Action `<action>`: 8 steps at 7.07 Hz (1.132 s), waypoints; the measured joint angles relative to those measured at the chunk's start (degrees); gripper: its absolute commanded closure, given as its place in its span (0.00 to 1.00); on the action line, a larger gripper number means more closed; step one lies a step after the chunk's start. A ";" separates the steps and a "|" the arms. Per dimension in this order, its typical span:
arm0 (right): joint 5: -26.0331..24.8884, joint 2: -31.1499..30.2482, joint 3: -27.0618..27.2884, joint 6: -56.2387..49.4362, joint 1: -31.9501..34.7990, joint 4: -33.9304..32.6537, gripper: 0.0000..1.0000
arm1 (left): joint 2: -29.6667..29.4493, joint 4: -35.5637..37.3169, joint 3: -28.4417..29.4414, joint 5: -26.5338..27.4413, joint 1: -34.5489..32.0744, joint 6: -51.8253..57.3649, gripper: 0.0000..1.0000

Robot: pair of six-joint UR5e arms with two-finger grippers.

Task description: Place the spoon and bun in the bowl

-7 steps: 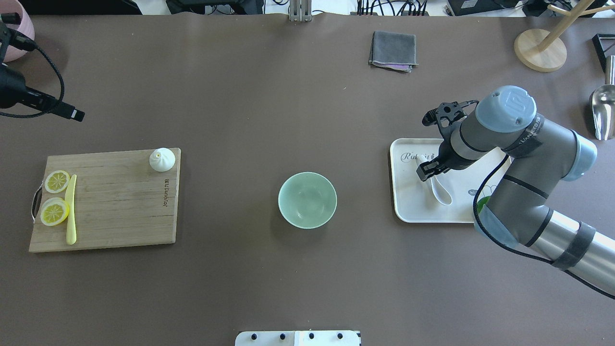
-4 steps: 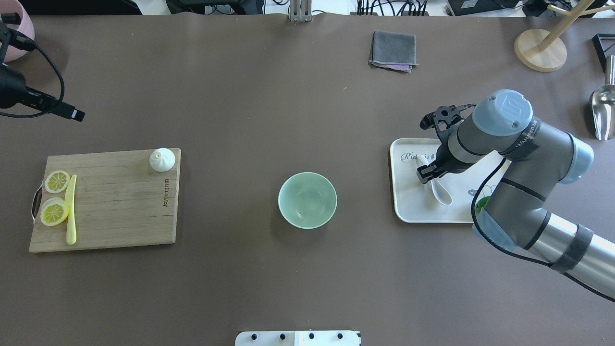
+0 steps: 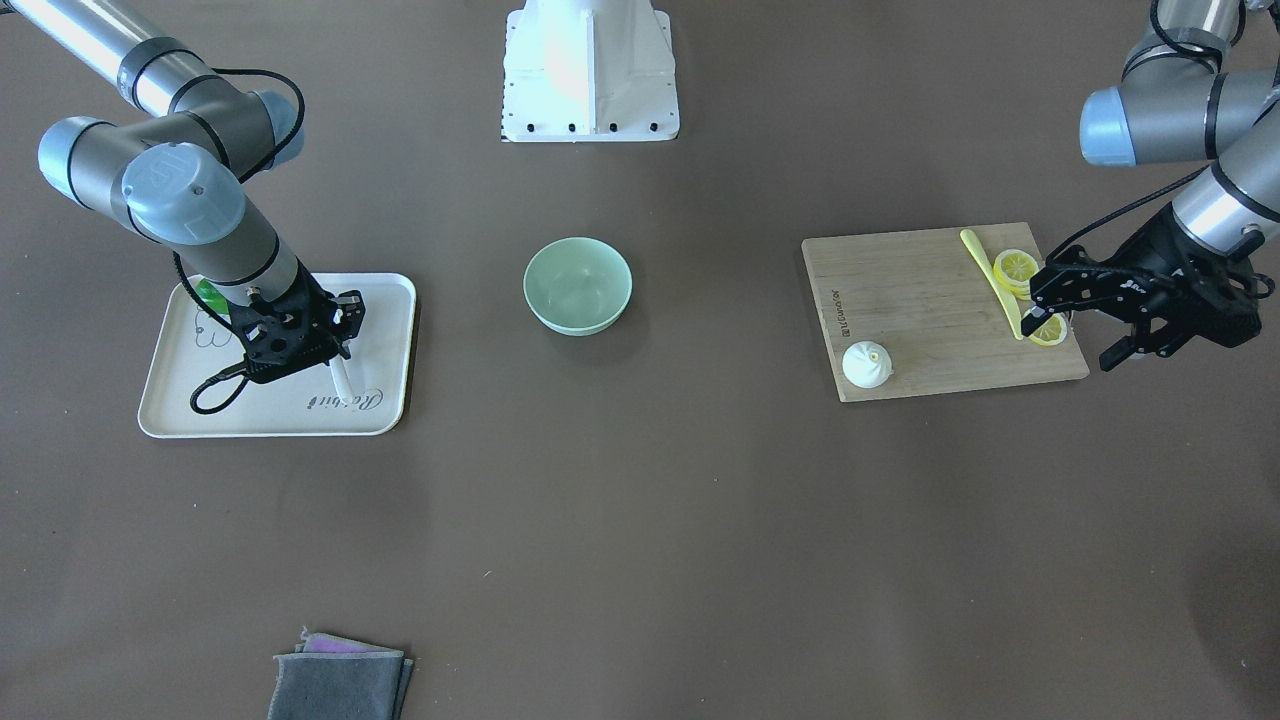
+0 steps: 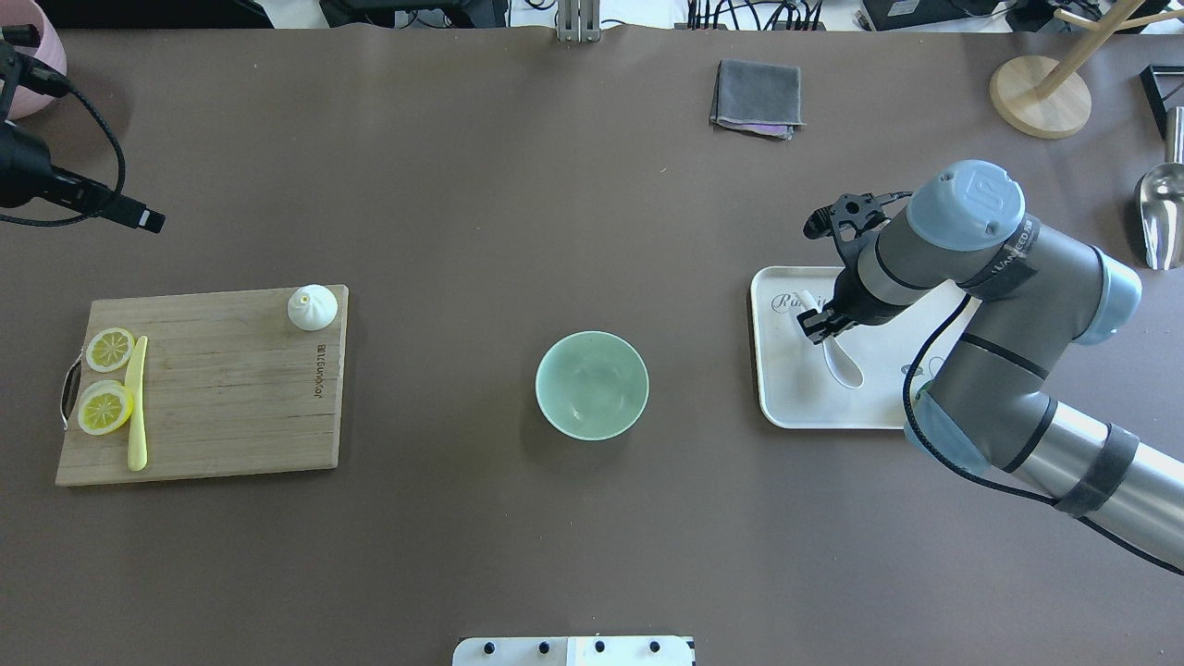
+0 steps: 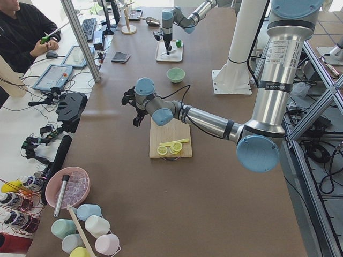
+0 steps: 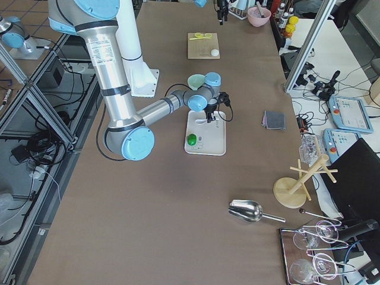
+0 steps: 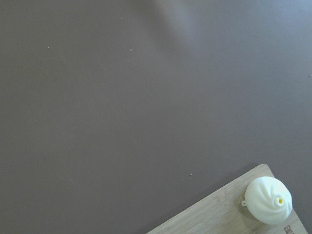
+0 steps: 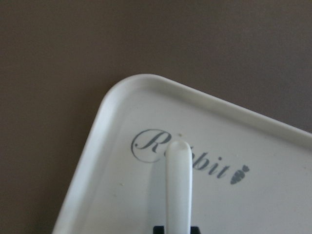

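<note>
The white spoon (image 4: 843,363) is on the white tray (image 4: 794,400) at the right. My right gripper (image 4: 818,327) is shut on its handle, which sticks out ahead in the right wrist view (image 8: 178,185) and in the front view (image 3: 343,380). The mint-green bowl (image 4: 592,385) stands empty at the table's middle. The white bun (image 4: 313,307) sits on the far right corner of the wooden cutting board (image 4: 231,407); it also shows in the left wrist view (image 7: 268,200). My left gripper (image 3: 1072,338) is open and empty, raised above the table beyond the board's far edge.
Two lemon slices (image 4: 109,349) and a yellow knife (image 4: 137,402) lie on the board's left end. A green item (image 3: 212,297) sits on the tray. A folded grey cloth (image 4: 757,97), a wooden stand (image 4: 1041,97) and a metal scoop (image 4: 1161,217) are at the far side.
My right gripper has shifted a little left and away from the robot, and the spoon has shifted with it. The left arm, bun and bowl have not moved.
</note>
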 measured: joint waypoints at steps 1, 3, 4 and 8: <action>1.44 1.85 0.88 3.33 0.92 -1.29 1.00 | -0.33 0.08 0.05 0.76 0.97 -1.01 0.02; 2.37 5.47 2.46 12.14 1.37 -2.82 1.00 | -0.98 -2.02 -0.32 7.73 8.04 -9.18 0.02; 2.43 7.08 2.79 16.15 1.22 -2.98 1.00 | -1.20 -4.63 -0.21 11.84 12.45 -14.38 0.02; 0.56 11.53 3.00 25.71 -1.79 -3.06 1.00 | -3.07 -7.38 1.05 22.99 24.71 -23.15 0.09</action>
